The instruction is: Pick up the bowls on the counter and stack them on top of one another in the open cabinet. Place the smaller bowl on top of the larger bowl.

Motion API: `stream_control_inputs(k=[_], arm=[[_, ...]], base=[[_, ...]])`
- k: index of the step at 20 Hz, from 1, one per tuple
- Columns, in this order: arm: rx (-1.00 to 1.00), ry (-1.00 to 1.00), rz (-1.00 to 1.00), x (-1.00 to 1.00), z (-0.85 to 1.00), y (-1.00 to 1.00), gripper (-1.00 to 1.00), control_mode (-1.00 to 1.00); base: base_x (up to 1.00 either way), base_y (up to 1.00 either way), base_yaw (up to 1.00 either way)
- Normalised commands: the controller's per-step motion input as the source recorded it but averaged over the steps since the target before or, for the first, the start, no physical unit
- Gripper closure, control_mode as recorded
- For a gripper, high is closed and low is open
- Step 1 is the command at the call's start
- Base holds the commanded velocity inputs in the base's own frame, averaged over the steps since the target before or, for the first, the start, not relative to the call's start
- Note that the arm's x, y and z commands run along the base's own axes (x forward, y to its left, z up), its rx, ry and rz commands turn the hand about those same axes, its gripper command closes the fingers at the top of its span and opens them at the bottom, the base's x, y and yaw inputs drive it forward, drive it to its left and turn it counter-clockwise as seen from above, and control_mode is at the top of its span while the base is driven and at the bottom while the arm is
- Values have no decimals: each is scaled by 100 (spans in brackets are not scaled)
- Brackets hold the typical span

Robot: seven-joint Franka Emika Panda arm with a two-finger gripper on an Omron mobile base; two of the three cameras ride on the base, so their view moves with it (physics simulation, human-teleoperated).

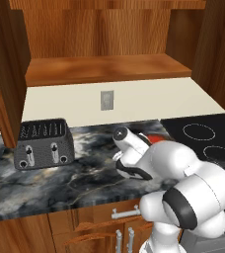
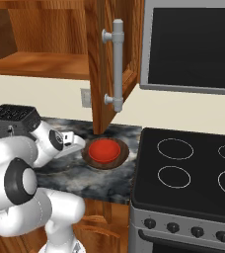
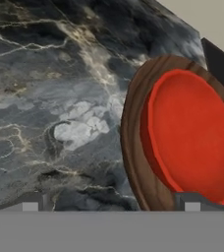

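Left base view had the arm hiding most of it, just a red sliver on the counter near its stove-side end. Right base view showed the red bowl already nested in the brown bowl. Hand view: gripper spread wide, holding nothing. Both look stiff, light and probably slick, so I'd pinch the brown rim.

No legible txt or labels.

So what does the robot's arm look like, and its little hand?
The arm is glossy white and built from fat rounded pieces, with dark rings at the joints. The gripper has two small dark grey fingers with squared tips. No cables or markings show.
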Motion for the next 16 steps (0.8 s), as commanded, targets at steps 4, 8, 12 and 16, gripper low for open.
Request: stream_control_inputs(k=[4, 8, 12, 16], arm=[[0, 4, -3, 15, -10, 0, -100, -100], [0, 4, -3, 14, -10, 0, -100, -100], [0, 2, -2, 12, -13, 0, -100, -100], [0, 1, -2, 13, -16, 0, -100, -100]], base=[[0, 0, 0], [0, 0, 0], [0, 0, 0], [0, 0, 0]])
